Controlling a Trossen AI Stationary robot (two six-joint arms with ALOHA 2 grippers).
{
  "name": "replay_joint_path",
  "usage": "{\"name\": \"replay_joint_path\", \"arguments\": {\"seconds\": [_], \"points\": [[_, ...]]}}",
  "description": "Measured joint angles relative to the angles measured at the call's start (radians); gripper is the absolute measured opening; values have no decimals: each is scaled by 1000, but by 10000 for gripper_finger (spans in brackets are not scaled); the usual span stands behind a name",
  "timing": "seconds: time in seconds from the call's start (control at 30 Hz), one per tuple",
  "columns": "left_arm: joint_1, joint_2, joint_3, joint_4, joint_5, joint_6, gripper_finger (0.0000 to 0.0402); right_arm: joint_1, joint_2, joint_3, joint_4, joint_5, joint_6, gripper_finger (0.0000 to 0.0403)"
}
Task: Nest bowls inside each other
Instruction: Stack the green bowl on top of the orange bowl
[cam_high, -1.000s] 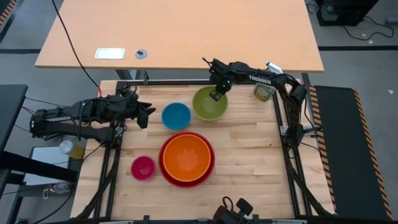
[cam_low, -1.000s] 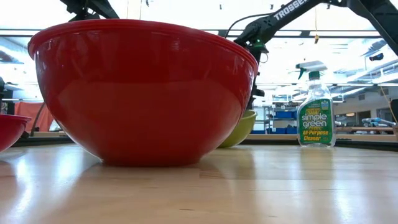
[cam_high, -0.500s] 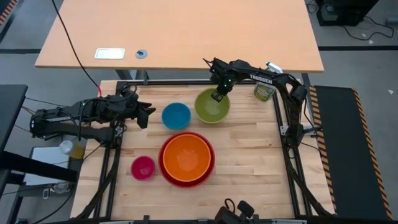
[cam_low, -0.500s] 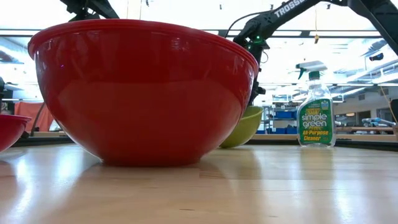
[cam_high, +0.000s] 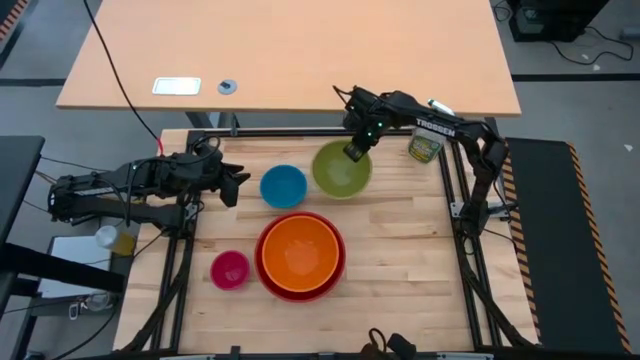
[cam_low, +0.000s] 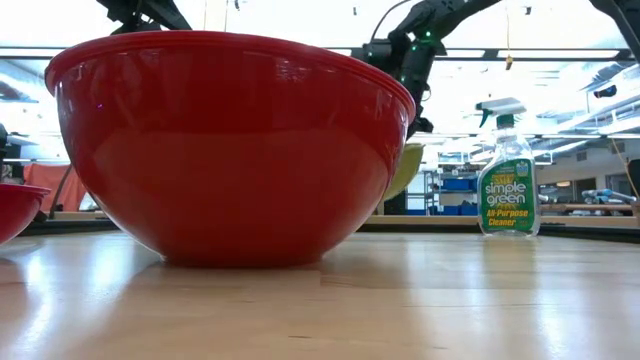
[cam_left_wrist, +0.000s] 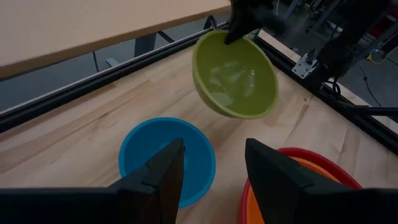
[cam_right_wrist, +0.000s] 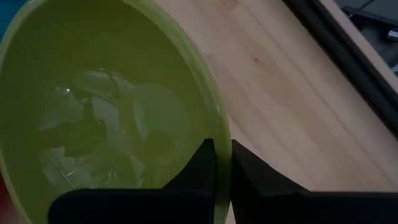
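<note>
My right gripper (cam_high: 355, 150) is shut on the lime green bowl (cam_high: 341, 170), which hangs above the table's far middle (cam_left_wrist: 236, 74). On the table beside it stands the blue bowl (cam_high: 283, 186). The orange bowl (cam_high: 300, 250) sits inside the red bowl (cam_high: 268, 283) at the near middle. The pink bowl (cam_high: 230, 269) rests on its base to the left of them. My left gripper (cam_high: 240, 185) waits open at the table's left, its fingers (cam_left_wrist: 171, 162) apart just to the left of the blue bowl. My right gripper (cam_right_wrist: 222, 149) pinches the green bowl's rim (cam_right_wrist: 214, 132) on its far side, one finger inside the bowl and one outside. The fingers slant steeply down from the far side. The bowl is lifted clear of the table and tilted, its other side (cam_low: 408, 165) hanging lower.
A spray bottle (cam_high: 425, 147) stands at the far right corner, close to the right arm (cam_low: 507, 185). A black frame rail (cam_high: 300, 133) runs along the table's far edge. Bare wood lies to the right of the red bowl (cam_low: 230, 150).
My right gripper has risen and gone slightly toward the table's right edge, staying shut on the green bowl's rim. The bowl first tipped, its far side rising, and has then come clear of the table. It now hangs tilted.
</note>
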Motion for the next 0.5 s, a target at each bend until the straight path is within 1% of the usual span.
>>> {"name": "replay_joint_path", "arguments": {"seconds": [0.1, 0.5], "points": [[0, 0, 0, 0, 0, 0, 174, 23, -25, 0, 2, -20, 29, 29], [0, 0, 0, 0, 0, 0, 174, 171, -68, 1, 2, -28, 148, 30]]}}
